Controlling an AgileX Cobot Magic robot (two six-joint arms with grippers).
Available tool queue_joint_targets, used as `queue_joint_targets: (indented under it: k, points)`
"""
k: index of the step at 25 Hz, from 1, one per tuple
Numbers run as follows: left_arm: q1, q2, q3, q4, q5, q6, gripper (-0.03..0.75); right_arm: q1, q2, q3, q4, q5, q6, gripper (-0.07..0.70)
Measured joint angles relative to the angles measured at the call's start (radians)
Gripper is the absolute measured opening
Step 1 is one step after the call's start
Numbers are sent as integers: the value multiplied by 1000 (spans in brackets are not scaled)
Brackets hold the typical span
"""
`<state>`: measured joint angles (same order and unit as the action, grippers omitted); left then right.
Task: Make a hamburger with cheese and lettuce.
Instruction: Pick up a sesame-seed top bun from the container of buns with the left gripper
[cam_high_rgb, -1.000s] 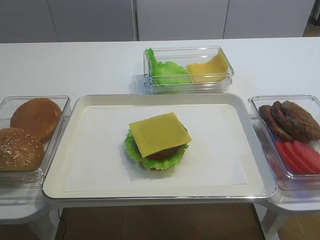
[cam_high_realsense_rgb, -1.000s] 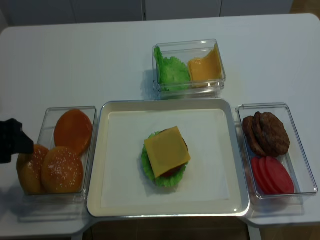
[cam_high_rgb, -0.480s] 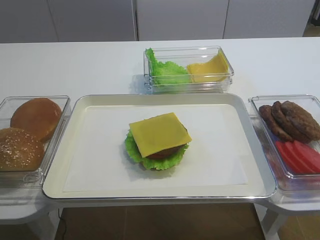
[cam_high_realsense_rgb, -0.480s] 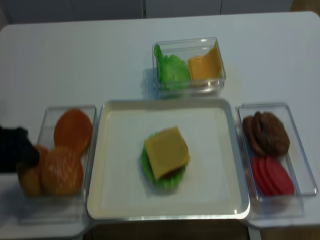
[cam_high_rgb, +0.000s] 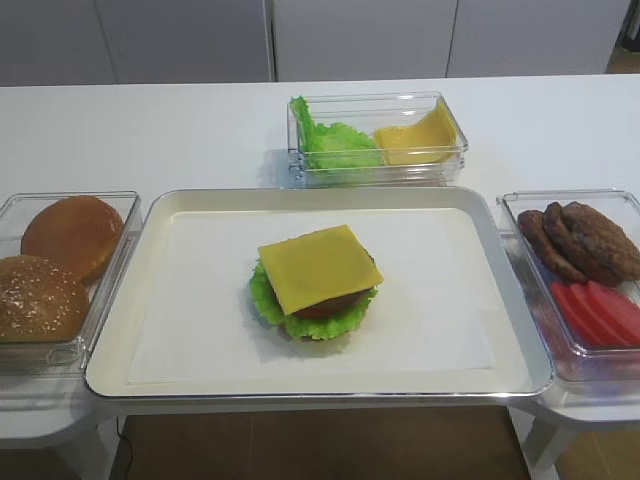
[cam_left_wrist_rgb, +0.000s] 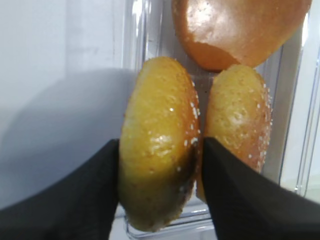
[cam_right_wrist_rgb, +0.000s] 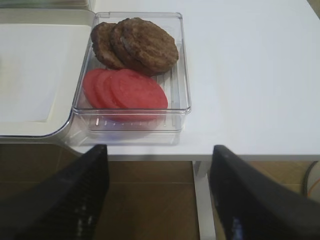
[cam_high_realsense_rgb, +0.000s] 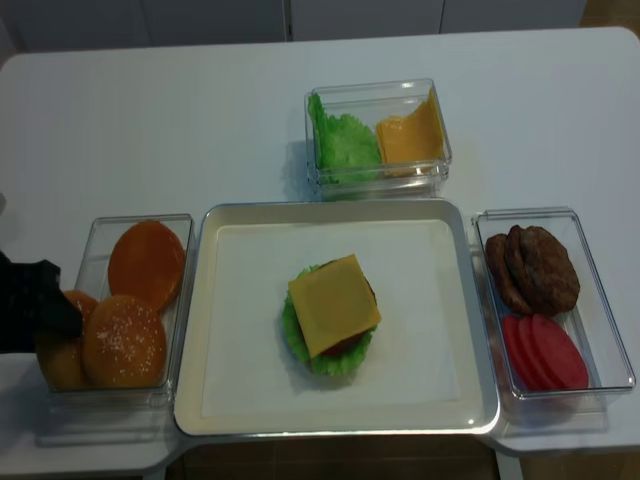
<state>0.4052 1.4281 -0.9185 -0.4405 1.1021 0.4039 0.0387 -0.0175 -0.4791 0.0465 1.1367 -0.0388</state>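
Left gripper clamps a sesame bun on edge in the bun box.

Lift it straight clear of its neighbour, then lay it flat on the cheese topping the hamburger mid-tray; lettuce frills below. Right gripper hangs apart by the patties.

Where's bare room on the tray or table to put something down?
Free: tray paper on both sides of the hamburger; white table behind the bun box, either side of the lettuce box. Crowded: bun box, where the left gripper pinches a sesame bun; patty box.
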Motion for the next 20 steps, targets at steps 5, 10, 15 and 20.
queue_joint_targets:
  k: [5, 10, 15, 20]
  points:
    - [0, 3, 0, 0, 0, 2, 362, 0, 0, 0, 0, 0, 2, 501]
    - [0, 5, -2, -2, 0, 4, 304, 0, 0, 0, 0, 0, 20, 501]
    - [0, 5, -11, -2, 2, 5, 282, 0, 0, 0, 0, 0, 22, 501]
    - [0, 5, -11, -2, 8, 8, 280, 0, 0, 0, 0, 0, 22, 501]
